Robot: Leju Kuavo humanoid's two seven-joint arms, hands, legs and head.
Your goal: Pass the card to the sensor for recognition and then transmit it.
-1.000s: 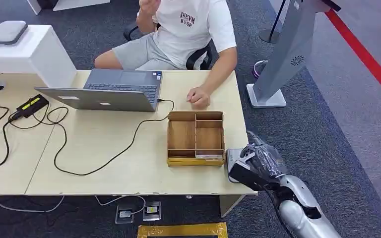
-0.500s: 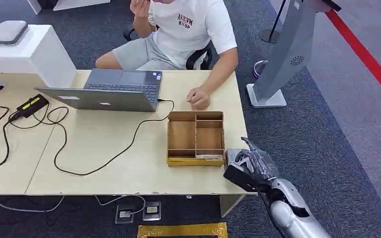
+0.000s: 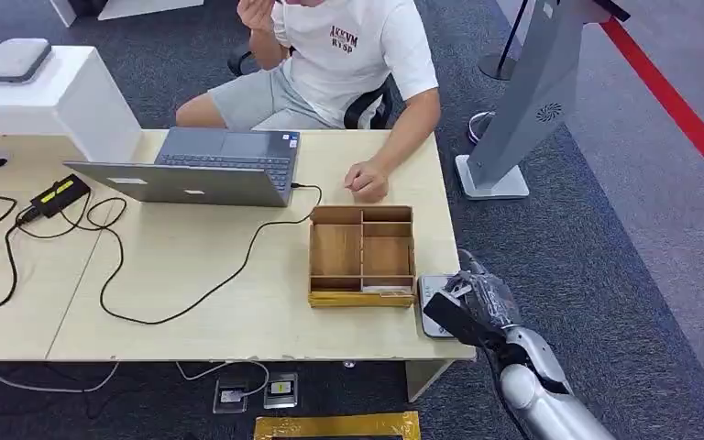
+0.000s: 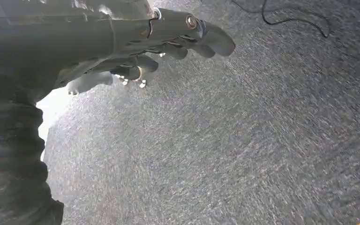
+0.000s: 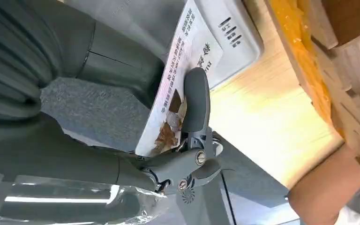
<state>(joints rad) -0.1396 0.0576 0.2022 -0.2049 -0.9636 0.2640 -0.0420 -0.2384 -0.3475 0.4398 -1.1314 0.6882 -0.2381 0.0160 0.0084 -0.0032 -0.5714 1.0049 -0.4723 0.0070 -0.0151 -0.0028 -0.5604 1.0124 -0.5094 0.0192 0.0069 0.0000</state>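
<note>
White, with printed text and a brownish picture, the card [image 5: 178, 89] is pinched in the right robot hand [image 5: 187, 122]: a dark finger [image 5: 196, 101] lies across its face and the thumb backs it from behind. The card is held over the sensor [image 5: 229, 40], a pale grey flat box that lies on the table [image 3: 238, 275] near its front right corner; whether card and sensor touch, I cannot tell. In the head view the right robot hand [image 3: 469, 302] sits just over that sensor [image 3: 429, 289], the silver arm rising from below.

Just beside the sensor stands a wooden tray [image 3: 362, 252] with compartments and a yellow front edge. A person in a white shirt [image 3: 357, 46] sits at the far side, one hand [image 3: 367, 181] resting on the table near the tray. A grey laptop [image 3: 211, 165] lies further left, with a black cable [image 3: 192, 293] looping across the top.

The left robot hand [image 4: 136, 51] hangs above grey carpet [image 4: 239, 140], its fingers loosely spread and holding nothing.
</note>
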